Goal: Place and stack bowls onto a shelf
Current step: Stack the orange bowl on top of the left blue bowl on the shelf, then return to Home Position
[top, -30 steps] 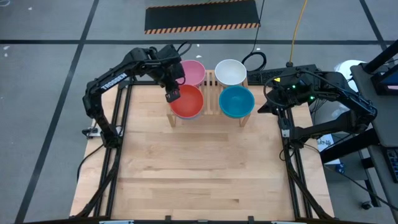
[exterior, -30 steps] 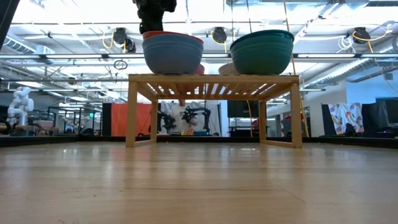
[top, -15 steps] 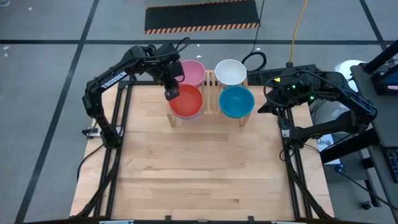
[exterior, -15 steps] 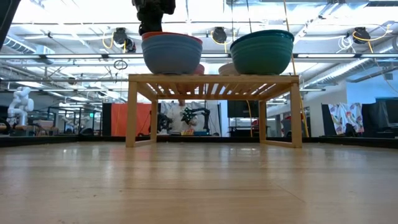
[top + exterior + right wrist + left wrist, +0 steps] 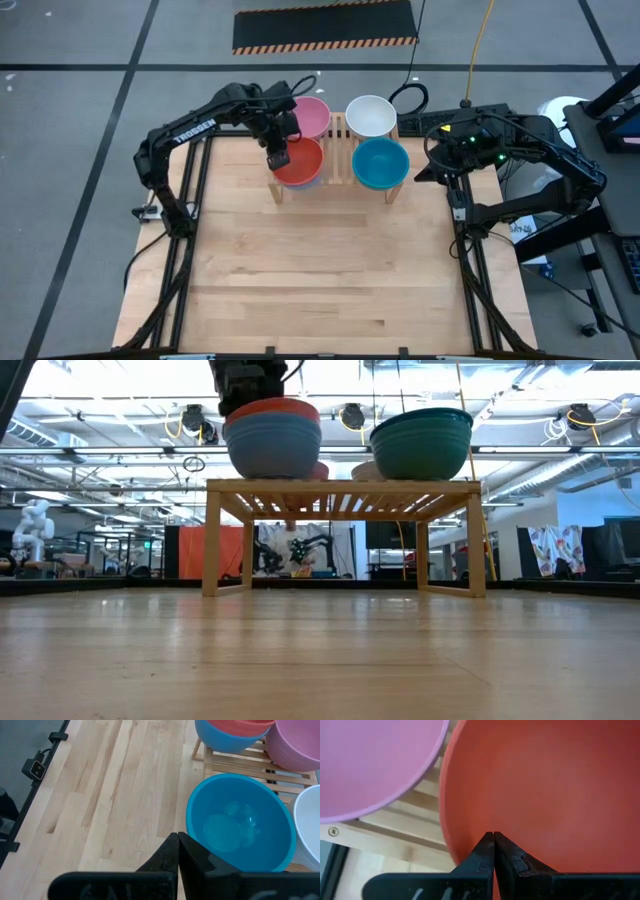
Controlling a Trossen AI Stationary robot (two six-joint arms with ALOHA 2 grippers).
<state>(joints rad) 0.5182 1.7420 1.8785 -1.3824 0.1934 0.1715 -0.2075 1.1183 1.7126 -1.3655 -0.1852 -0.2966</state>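
**Seating the red bowl in the blue one**

The red bowl [image 5: 299, 163] sits nested in the blue bowl [image 5: 272, 446] on the shelf [image 5: 345, 487], and my left fingers [image 5: 493, 851] are pressed together with no gap between them, just inside its near rim. I hold nothing in them; they look to be touching or nudging the inner wall. The pink bowl [image 5: 308, 115] stands just beside the fingers, beyond the red rim. Across the shelf from them, the teal bowl [image 5: 380, 163] sits unstacked, with the white bowl [image 5: 371, 115] behind it.

To finish this well, I judge I should push lightly until the red rim lies level in the blue bowl, then lift straight up. Any sideways drag could slide the stack towards the shelf edge or knock the pink bowl.

Against a second ago, the left gripper [image 5: 277, 157] has come slightly inward over the red bowl, and from table height the red rim now stands higher and a little tilted above the blue one.

The right gripper [image 5: 178, 851] waits over the table, just right of the teal bowl, fingers closed and empty.
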